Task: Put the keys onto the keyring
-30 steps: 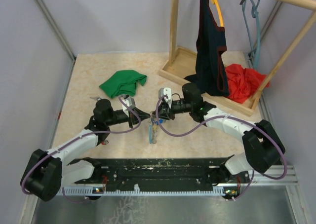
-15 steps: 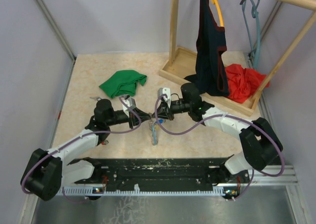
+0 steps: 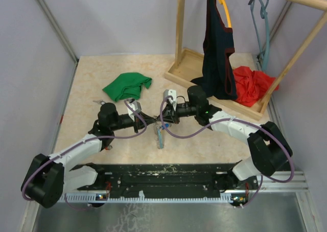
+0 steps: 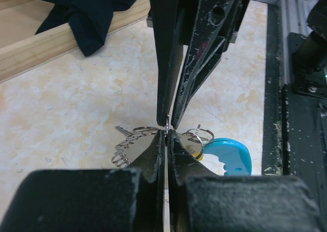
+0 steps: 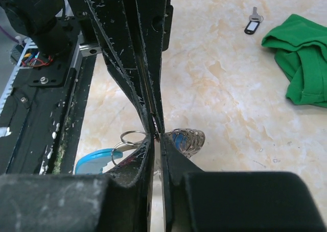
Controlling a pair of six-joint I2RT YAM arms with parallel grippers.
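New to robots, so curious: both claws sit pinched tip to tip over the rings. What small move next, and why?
Probably ease the left gripper and right gripper slightly apart, to open a gap in the keyring. Both are shut, a thin silvery bit shows between their meeting tips, and one key lies loose by the green cloth.

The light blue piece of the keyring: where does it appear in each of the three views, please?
Top external: the light blue piece shows near the middle, just below where the left gripper and right gripper meet.
Left wrist: lower right, right of the closed jaws.
Right wrist: lower left, left of the closed jaws.
Shared landmark: the two grippers meeting tip to tip.
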